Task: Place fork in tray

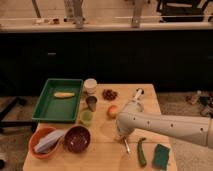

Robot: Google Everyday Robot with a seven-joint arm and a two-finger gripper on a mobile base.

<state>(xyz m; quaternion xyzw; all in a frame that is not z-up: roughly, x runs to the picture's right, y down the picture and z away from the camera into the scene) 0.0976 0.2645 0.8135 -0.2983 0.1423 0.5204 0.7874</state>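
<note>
Fork (127, 146), slender silver metal, lies on the wooden desk (106, 151) just beside the green cucumber (142, 153); my hand (123, 136) sits over its upper end, whether clenched I cannot tell.

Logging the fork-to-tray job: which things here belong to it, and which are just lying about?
For the job: fork, at the table's front; green tray, far left; gripper, down at the fork.

Lying about: cucumber, sponge, orange bowl, dark bowl, white cup, metal cup, green cup, white-handled utensil.
</note>
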